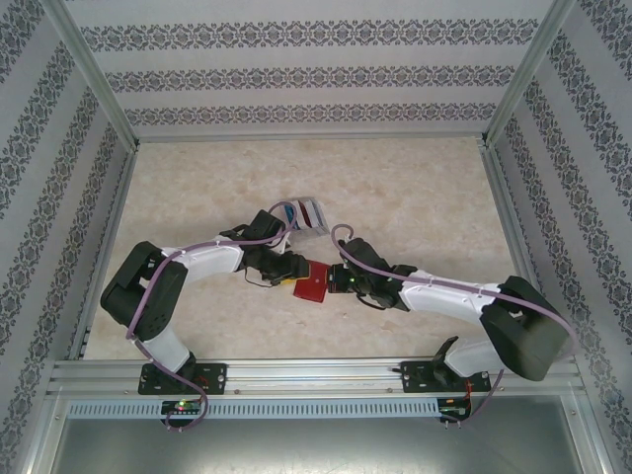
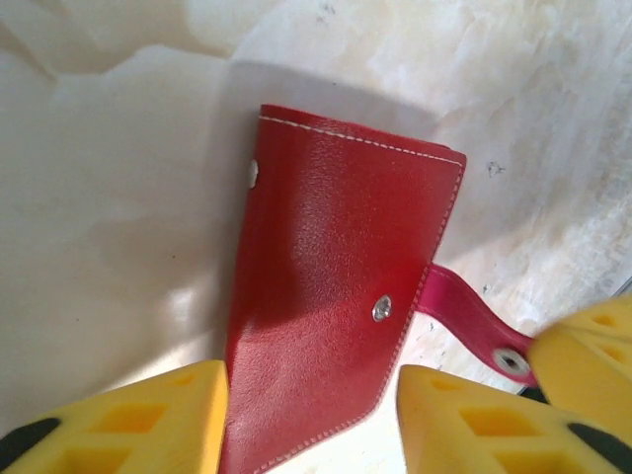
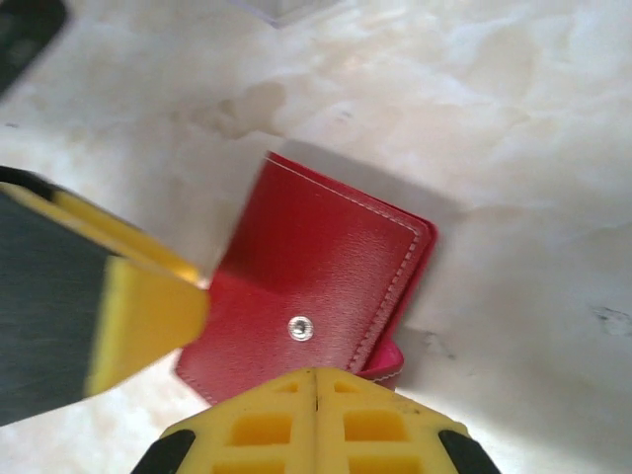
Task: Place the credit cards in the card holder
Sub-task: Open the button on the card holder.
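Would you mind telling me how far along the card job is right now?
Done: only the snap tab is undone; the card holder lies folded shut. In hand: the left gripper straddles it while the right gripper appears to pinch the tab. Left: open it and bring over the credit cards, apparently at the clear tray.

- Card holder (image 2: 336, 296): near end cut off by the left wrist view's bottom edge.
- Its tab (image 3: 387, 363): end hidden beneath the right tool (image 3: 316, 380).
- Tray (image 1: 312, 213): contents too small to tell.
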Robot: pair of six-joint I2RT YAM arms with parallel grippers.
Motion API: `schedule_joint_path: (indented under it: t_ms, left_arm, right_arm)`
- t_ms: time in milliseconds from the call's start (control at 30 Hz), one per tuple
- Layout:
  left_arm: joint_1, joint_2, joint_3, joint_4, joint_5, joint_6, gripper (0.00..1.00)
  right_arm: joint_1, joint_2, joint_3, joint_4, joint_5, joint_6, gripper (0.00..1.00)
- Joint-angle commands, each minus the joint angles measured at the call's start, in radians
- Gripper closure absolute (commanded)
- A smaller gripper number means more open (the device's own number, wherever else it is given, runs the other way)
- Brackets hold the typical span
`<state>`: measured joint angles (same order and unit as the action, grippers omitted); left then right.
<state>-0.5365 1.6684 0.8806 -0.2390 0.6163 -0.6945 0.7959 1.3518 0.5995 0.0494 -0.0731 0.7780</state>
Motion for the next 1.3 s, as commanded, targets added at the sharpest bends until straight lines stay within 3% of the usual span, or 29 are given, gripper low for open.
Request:
schedule_joint_path:
  t_ms: [0, 133, 333, 767, 1000, 1133, 1267]
  left_arm:
    - [-0.001, -0.051, -0.002, -0.045, -0.011, 0.022, 0.46]
    - [0.022, -0.065, -0.006, -0.026, 0.079, 0.023, 0.38]
    - [0.033, -0.08, 0.025, -0.077, 0.066, 0.055, 0.28]
    - [0.036, -0.126, 0.02, -0.109, 0.071, 0.108, 0.27]
    - [0.036, -0.072, 0.037, -0.117, 0.063, 0.121, 0.25]
    - [0.036, -0.049, 0.048, -0.139, 0.031, 0.145, 0.27]
    - [0.036, -0.064, 0.054, -0.181, -0.026, 0.172, 0.42]
  right_arm:
    - [-0.023, -0.087, -0.029, 0.108, -0.059, -0.019, 1.0]
    - [-0.027, -0.144, -0.027, 0.128, -0.06, -0.008, 1.0]
    - [-0.023, -0.122, 0.0, 0.156, -0.083, 0.007, 1.0]
    - [-0.003, -0.122, -0.012, 0.191, -0.079, 0.033, 1.0]
    - [-0.003, -0.138, -0.01, 0.184, -0.076, 0.036, 1.0]
    - [-0.003, -0.146, -0.005, 0.177, -0.076, 0.03, 1.0]
    - [-0.007, -0.148, -0.013, 0.153, -0.053, 0.024, 1.0]
